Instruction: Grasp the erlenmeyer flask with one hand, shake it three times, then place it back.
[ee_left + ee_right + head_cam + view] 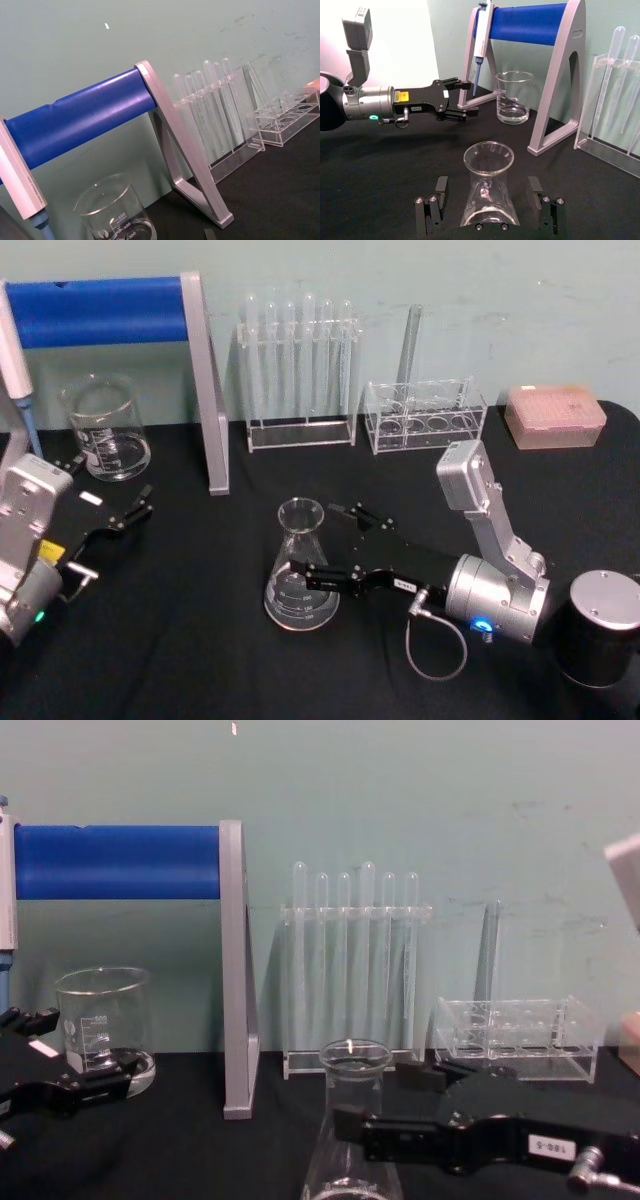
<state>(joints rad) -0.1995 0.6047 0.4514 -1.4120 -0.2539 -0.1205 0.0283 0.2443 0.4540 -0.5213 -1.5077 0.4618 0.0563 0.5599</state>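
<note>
At the far left of my head view I see the left gripper (118,512) lying low over the black table (200,660), its thin fingers spread apart with nothing between them. Just above it, in the upper left, stands the glass beaker (106,428), and behind that the blue-barred pipette stand (205,390) with a pipette (15,360) hanging on it. The right wrist view shows the same gripper (462,100) at middle left, open and empty, close to the beaker (513,97).

Moving to the centre of the head view, the erlenmeyer flask (300,570) stands upright on the table, a little below the middle of the frame. The right gripper (325,545), reaching in from the lower right, has its fingers wide open on either side of the flask. In the right wrist view the flask (488,187) sits bottom centre between the two fingers (436,200), with a gap on each side, so I read it as bracketed, not gripped.

Upper centre holds a rack of test tubes (298,375), right of it a low clear rack (425,415), and at the upper right a pink tip box (555,417).
</note>
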